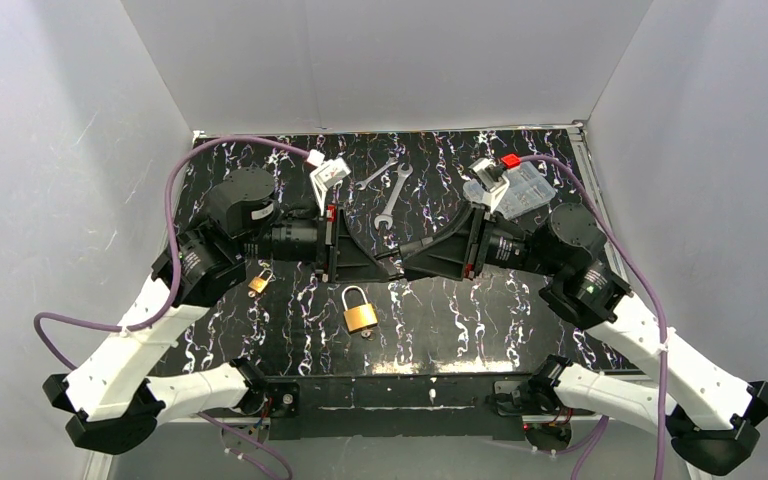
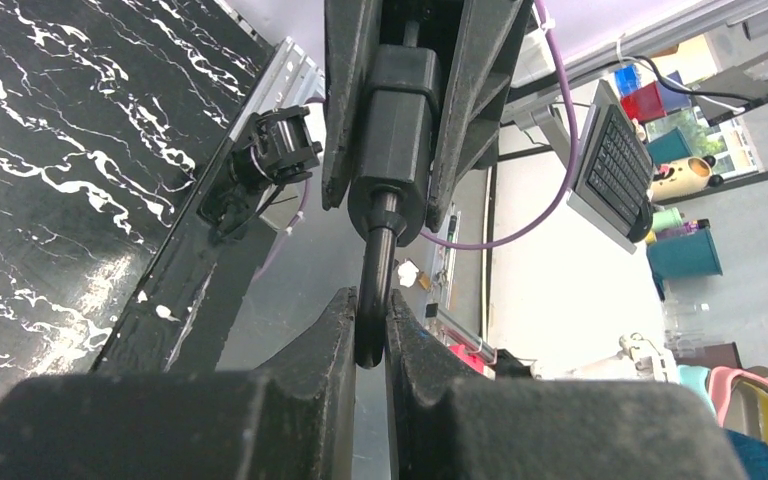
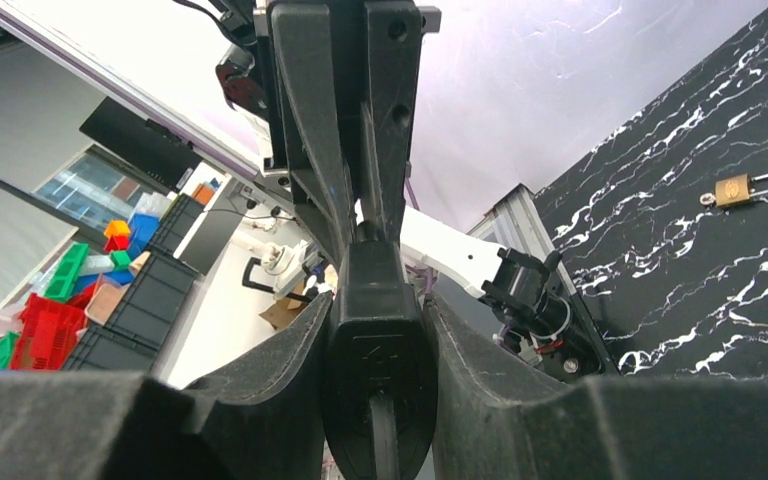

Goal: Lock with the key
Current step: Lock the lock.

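My two grippers meet above the middle of the black marbled table (image 1: 290, 330) with a black padlock (image 1: 397, 262) between them. My right gripper (image 1: 407, 266) is shut on its body, which fills the right wrist view (image 3: 375, 370) between the fingers (image 3: 260, 370). My left gripper (image 1: 384, 258) is shut on the thin black shackle (image 2: 372, 300) that sticks out of the body (image 2: 395, 130). A brass padlock (image 1: 360, 312) lies below them, with a small metal piece (image 1: 366, 334) at its base. No key shows clearly.
A smaller brass padlock (image 1: 258, 284) lies to the left; it also shows in the right wrist view (image 3: 745, 188). Two wrenches (image 1: 392, 195) lie at the back centre. A clear plastic box (image 1: 525, 190) sits at the back right. Grey walls enclose the table.
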You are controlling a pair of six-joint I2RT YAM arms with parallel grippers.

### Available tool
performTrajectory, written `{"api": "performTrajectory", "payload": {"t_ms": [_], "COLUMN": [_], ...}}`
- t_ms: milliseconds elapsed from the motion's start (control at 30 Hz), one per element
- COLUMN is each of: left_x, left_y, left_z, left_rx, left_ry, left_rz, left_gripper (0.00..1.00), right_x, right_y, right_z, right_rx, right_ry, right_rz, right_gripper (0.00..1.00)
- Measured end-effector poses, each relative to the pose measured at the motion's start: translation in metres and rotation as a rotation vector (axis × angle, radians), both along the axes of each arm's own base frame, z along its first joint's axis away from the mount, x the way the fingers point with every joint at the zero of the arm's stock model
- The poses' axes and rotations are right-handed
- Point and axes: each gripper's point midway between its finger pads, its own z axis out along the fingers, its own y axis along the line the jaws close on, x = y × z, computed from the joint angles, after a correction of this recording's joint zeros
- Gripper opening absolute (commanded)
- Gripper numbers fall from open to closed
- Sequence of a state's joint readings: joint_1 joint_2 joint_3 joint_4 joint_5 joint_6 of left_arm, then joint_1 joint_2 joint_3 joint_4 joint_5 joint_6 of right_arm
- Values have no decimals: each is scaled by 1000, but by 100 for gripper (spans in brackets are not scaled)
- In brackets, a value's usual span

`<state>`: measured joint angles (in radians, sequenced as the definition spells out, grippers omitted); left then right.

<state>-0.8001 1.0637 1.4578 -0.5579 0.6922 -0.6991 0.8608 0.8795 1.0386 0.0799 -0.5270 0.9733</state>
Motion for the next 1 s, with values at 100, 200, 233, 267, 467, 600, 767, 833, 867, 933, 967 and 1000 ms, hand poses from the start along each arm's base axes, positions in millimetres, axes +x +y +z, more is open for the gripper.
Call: {"api": "performTrajectory", "payload": {"t_ms": [100,200,233,267,467,600,767,833,867,933,967,1000], "left_x": [-3,-1,2,4,22,31,40,41,42,42,41,40], "left_y": [-2,-4,-5,-5,0,-2,-7,-9,-11,-12,-13,-13], "left_z": [3,4,4,3,-11,-20,-17,-14,-12,-9,-9,-9], "left_rx": [-3,3,9,17,81,117,153,156,152,144,142,141], "left_ry": [-6,-6,-5,-4,32,67,86,87,90,94,97,100], "left_rz": [-13,-12,-2,8,103,110,65,41,30,12,5,0], "left_gripper": [0,0,0,0,0,0,0,0,0,0,0,0], "right_x": [1,2,3,4,17,24,31,33,33,33,33,32], "right_y": [3,6,7,8,9,8,5,3,2,1,1,1], "right_z": [3,5,6,5,-12,-21,-19,-17,-15,-13,-13,-13], "right_rx": [6,17,19,18,4,-16,-20,-24,-24,-25,-27,-30], "right_ry": [-12,-16,-16,-16,-10,-12,-42,-57,-65,-75,-78,-80], "right_rz": [0,-6,-13,-23,-102,-149,-197,-208,-211,-211,-210,-208], "right_gripper": [1,1,1,1,1,1,1,1,1,1,1,1]}}
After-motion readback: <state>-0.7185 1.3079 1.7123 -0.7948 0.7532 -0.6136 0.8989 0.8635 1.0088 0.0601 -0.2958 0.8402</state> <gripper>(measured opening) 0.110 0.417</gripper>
